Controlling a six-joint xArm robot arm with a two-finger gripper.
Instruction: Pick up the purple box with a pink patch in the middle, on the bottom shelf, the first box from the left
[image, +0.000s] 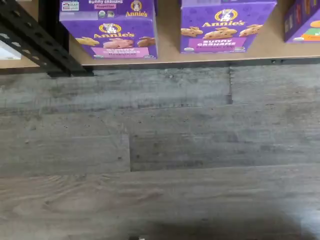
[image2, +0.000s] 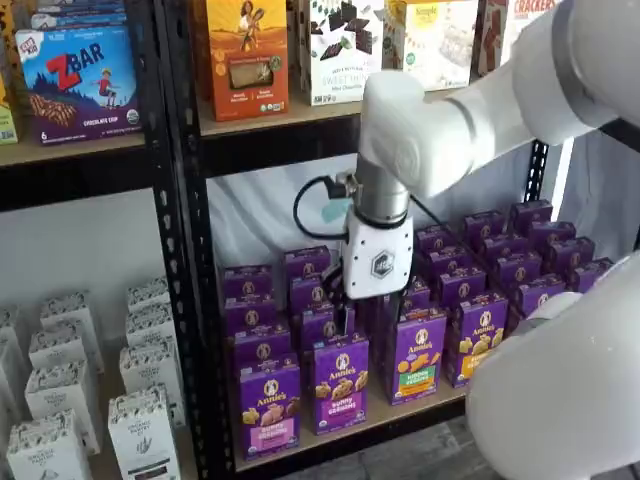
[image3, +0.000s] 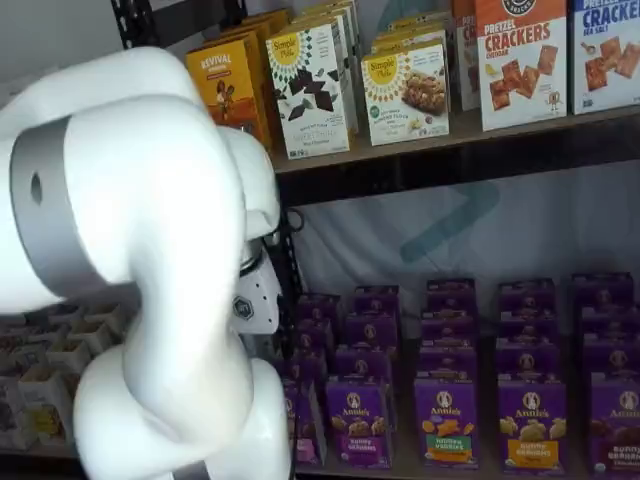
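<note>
Presumably light, stiff, crushable: upright purple cardboard snack box with pink patch (image2: 268, 408), lower left of frame on the wooden bottom shelf (image2: 385, 420); grasp narrow sides; tool (image2: 375, 305) fingers apart, empty.

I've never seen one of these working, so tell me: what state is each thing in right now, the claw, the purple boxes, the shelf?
gripper: hangs above the front purple boxes, holding nothing; the fingers are too hidden to judge.
purple box: upright at the front left of its shelf, pink patch facing out, untouched.
lilac-label box: upright beside it, apart from it.
orange-and-green box: upright, next along.
bottom shelf: stocked along its front edge.
</note>
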